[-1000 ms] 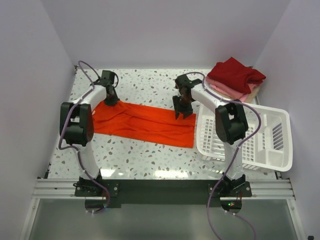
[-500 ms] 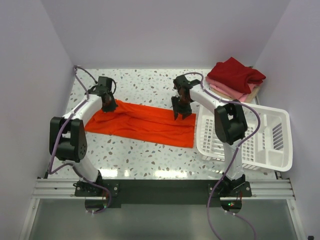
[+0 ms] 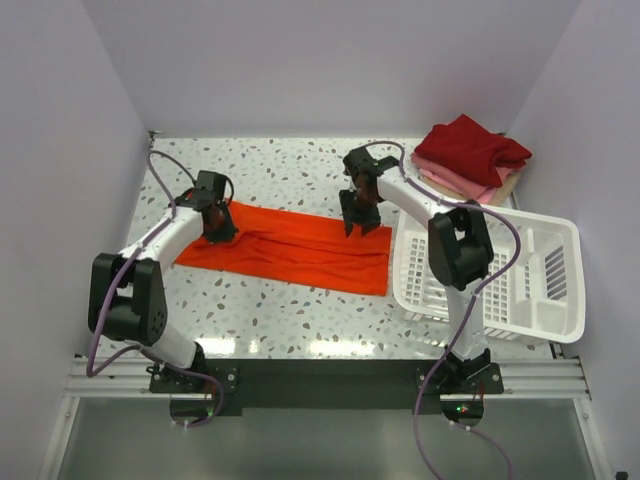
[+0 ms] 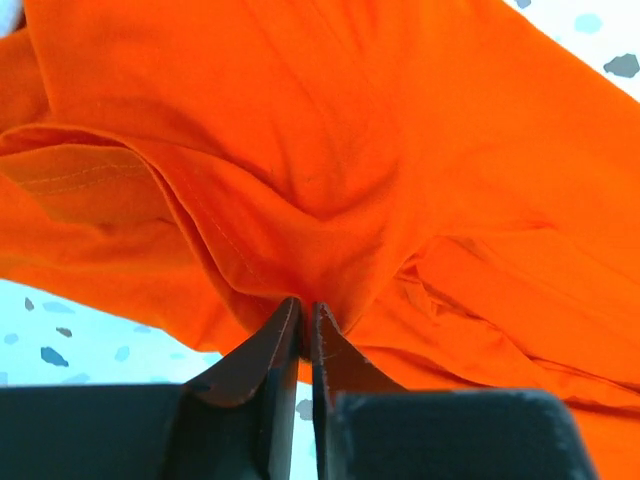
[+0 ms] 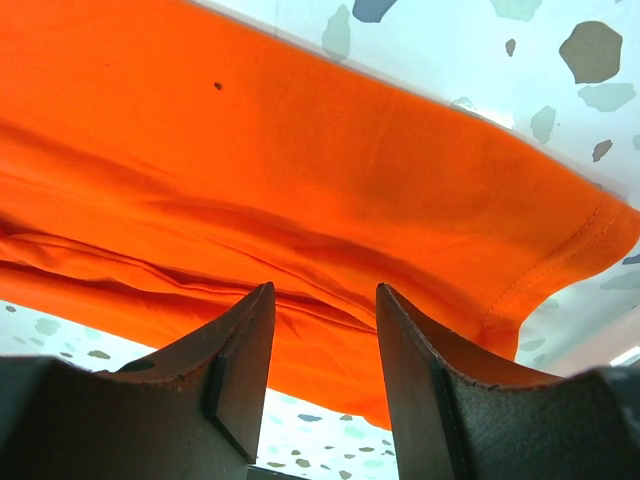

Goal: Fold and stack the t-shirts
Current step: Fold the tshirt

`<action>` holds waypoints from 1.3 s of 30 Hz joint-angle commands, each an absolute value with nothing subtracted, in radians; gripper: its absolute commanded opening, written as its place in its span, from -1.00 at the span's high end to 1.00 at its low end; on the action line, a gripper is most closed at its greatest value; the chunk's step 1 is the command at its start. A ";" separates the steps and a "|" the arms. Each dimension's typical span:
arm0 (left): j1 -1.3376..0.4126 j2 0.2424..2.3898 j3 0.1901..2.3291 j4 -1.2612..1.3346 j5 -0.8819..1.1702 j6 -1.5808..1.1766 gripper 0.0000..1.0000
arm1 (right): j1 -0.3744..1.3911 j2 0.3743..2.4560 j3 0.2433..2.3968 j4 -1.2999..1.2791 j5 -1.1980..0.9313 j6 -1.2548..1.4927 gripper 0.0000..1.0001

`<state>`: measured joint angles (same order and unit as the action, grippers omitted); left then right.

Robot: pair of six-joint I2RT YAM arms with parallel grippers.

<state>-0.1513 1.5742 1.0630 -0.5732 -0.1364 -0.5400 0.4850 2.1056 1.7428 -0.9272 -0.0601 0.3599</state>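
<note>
Top external view: the orange-red t-shirt is recorded as a long, rumpled band laid flat across the middle of the speckled bench. Its right end lies just beside the left wall of the white lattice basket. The left end effector is placed over the left part of the shirt, in from the corner. In the left wrist view its fingers are seen clenched almost together, and the creases of the cloth are drawn in to the tips, so the shirt is judged to be pinched there. The right end effector is placed over the shirt's far right edge. In the right wrist view its fingers are seen released and standing apart, with cloth and the hemmed edge visible through the gap and nothing gripped. The right arm is seen crossing the basket's left corner, which crowds that end of the shirt. In the far right corner, behind the basket and well apart from the spread shirt, a folded stack is noted: a dark red t-shirt on top, a pink t-shirt beneath it and a beige t-shirt lowest.
</note>
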 commanded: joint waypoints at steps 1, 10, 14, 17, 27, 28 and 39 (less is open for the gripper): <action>-0.158 1.502 1.040 -0.603 -0.120 -0.552 0.68 | 0.494 2.085 1.786 -0.939 -0.037 0.382 0.02; -0.158 1.440 1.052 -0.663 -0.104 -0.529 -0.18 | 0.505 2.120 1.822 -0.950 -0.034 0.396 0.00; -0.153 1.521 1.138 -0.666 -0.161 -0.517 -0.22 | 0.506 2.120 1.827 -0.953 -0.035 0.402 0.00; -0.105 1.606 1.216 -0.667 -0.218 -0.512 -0.20 | 0.511 2.120 1.832 -0.959 -0.034 0.402 0.00; -0.006 1.732 1.269 -0.574 -0.230 -0.457 -0.15 | 0.515 2.125 1.832 -0.960 -0.044 0.400 -0.01; -0.006 1.738 1.267 -0.562 -0.229 -0.453 -0.15 | 0.517 2.126 1.832 -0.962 -0.046 0.400 -0.01; 0.000 1.815 1.295 -0.563 -0.238 -0.433 -0.06 | 0.517 2.143 1.842 -0.969 -0.052 0.391 -0.01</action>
